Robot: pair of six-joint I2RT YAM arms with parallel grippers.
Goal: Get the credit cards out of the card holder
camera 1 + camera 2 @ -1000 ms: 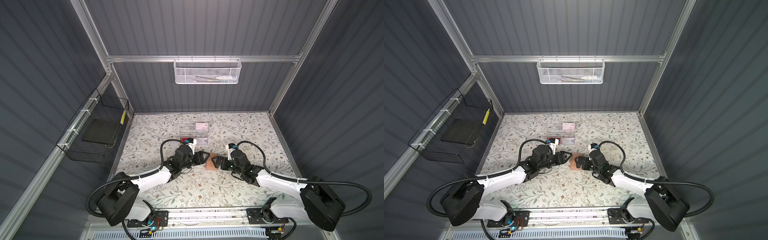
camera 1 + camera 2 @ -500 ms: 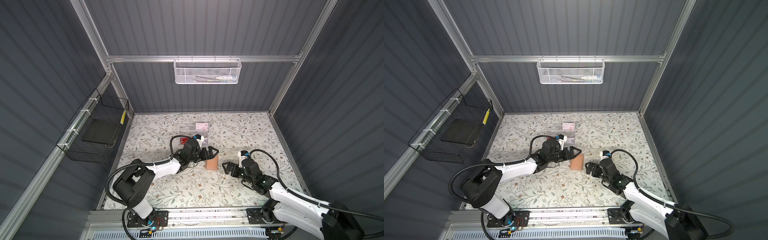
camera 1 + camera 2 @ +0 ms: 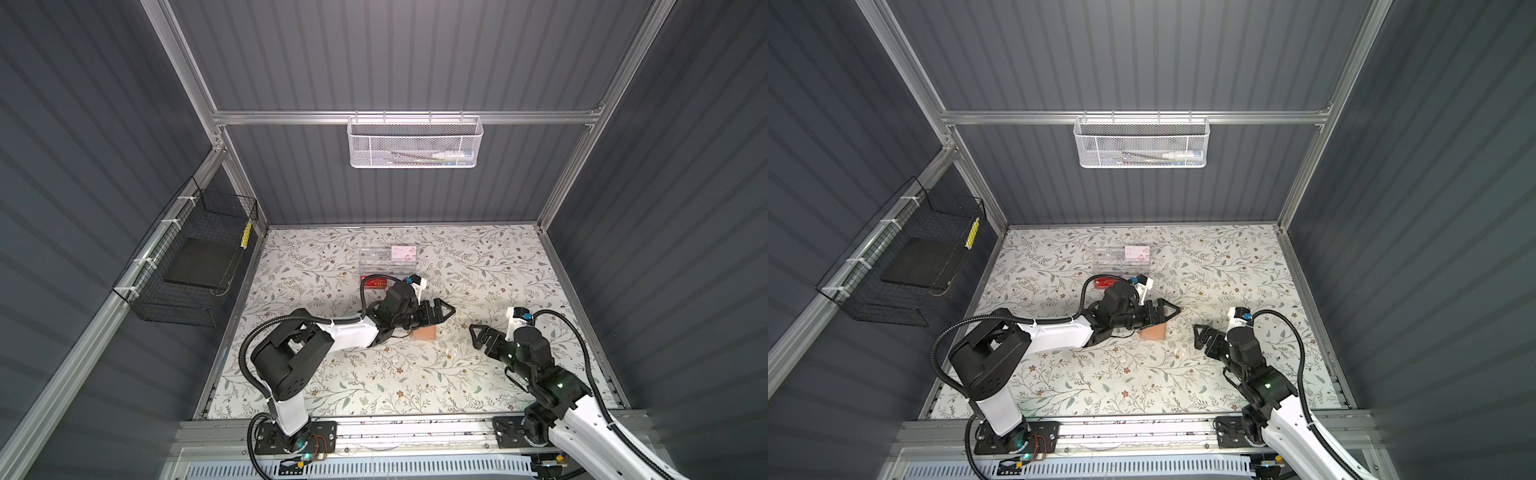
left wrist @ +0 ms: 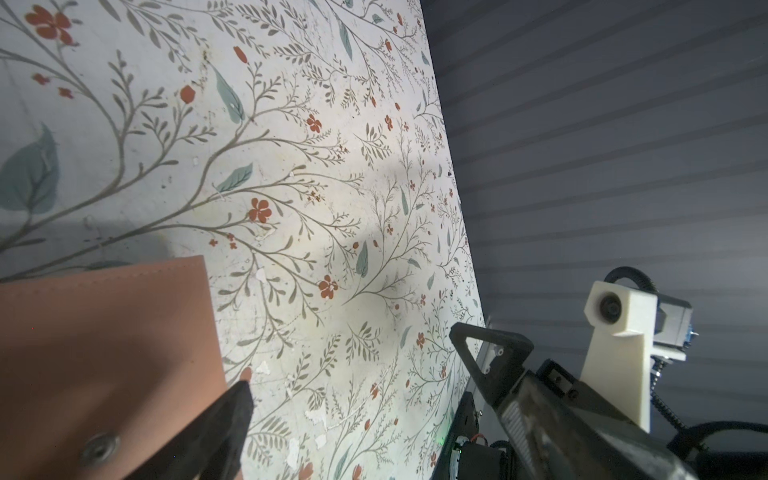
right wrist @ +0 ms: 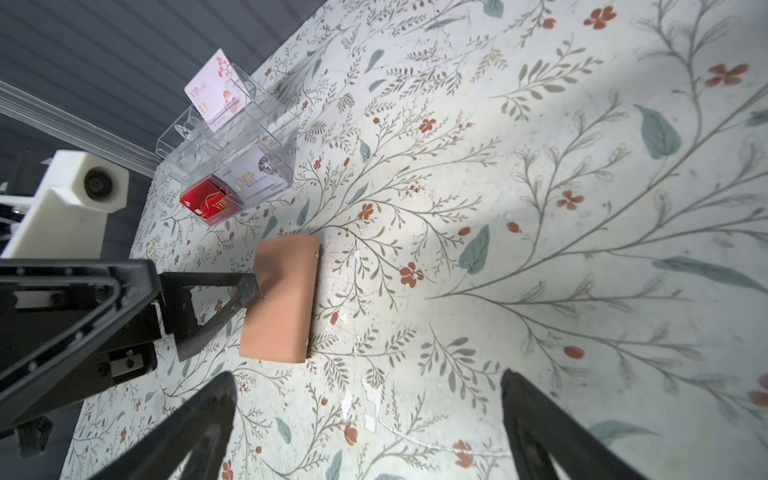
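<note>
Card holder (image 3: pixel 424 332) now out of both jaws

Closed card holder (image 5: pixel 280 297) on the floral table cover (image 5: pixel 540 208), seen between two opened grippers.

The tan holder lies flat at centre left of the frame, snap edge toward the left. The left gripper (image 5: pixel 203 278) enters from the left edge, jaws apart, beneath its white camera mount (image 5: pixel 75 199); its far fingertip (image 5: pixel 249 289) overlaps the holder's edge, contact uncertain. The right gripper (image 5: pixel 368 376) spreads wide along the bottom edge with only cloth between its fingers. At upper left stands a clear acrylic box (image 5: pixel 195 137): a pink card (image 5: pixel 216 89) upright at its back, a silver card (image 5: pixel 257 178) and a red card (image 5: pixel 210 201) at its front.
</note>
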